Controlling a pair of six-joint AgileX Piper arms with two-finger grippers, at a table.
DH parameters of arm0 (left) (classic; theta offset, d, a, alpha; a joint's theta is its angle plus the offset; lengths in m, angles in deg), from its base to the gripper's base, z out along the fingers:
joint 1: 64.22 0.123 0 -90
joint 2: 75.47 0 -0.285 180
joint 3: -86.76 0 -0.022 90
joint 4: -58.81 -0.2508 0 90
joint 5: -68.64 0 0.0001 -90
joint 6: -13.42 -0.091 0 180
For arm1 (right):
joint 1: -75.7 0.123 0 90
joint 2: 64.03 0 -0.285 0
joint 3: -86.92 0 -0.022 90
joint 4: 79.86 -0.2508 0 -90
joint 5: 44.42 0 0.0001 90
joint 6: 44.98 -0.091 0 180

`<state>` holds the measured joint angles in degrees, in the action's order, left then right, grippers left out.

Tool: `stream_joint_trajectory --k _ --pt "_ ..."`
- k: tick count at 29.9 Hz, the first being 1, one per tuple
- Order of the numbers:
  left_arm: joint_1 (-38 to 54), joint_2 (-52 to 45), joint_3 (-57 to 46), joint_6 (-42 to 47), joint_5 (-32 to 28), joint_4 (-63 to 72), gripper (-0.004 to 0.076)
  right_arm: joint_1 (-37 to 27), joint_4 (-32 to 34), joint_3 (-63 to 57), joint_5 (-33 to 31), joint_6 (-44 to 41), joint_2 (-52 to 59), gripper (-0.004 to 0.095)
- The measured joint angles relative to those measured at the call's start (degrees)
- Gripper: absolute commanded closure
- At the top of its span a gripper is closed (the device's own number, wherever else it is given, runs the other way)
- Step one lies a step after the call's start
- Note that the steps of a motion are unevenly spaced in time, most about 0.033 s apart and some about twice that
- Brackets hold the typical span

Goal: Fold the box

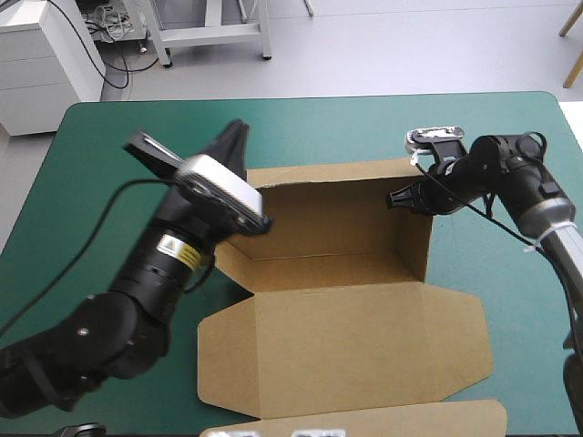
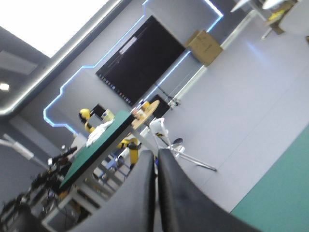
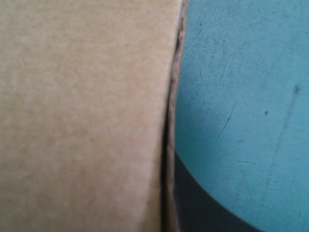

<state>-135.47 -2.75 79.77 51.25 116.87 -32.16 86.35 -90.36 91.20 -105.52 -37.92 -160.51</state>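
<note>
— Where is the box (image 1: 337, 273) to be found?
— At the middle of the cover (image 1: 91, 155); it is stood up as an open tray, walls raised, the lid (image 1: 346, 350) laid flat toward the near edge.
— How are the arms posed?
— The right gripper (image 1: 403, 197) is reached in from the right to the far end of the right wall (image 1: 415, 237); the board is pinched between its jaws, one finger (image 3: 203, 208) being seen on the outer side, over the cover. The left gripper (image 2: 156, 159) is raised above the tray's far left corner and pointed out into the room; its jaws are pressed together on nothing.
— What is called for in this step?
— The right wall is judged to be the part in hand; it should be gripped firmly and squared to the back wall; the tray should be steadied at the left so that it is not dragged; the lid should not be disturbed.
</note>
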Motion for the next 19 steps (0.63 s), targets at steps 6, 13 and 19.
stream_joint_trajectory --k 6,13,19 --pt "16.8 -1.3 5.4 -9.4 0.0 18.2 0.0722 0.0 -0.1 7.3 -4.7 -0.7 -8.3 0.0908" --pt "43.2 -0.6 5.4 -18.9 -9.5 44.7 0.0722 0.0 -0.4 15.0 -3.5 -0.8 -17.2 0.0908" --pt "63.8 2.9 5.4 -36.7 -10.3 70.6 0.0722 0.1 -0.4 18.4 -1.2 -0.8 -22.1 0.0705"
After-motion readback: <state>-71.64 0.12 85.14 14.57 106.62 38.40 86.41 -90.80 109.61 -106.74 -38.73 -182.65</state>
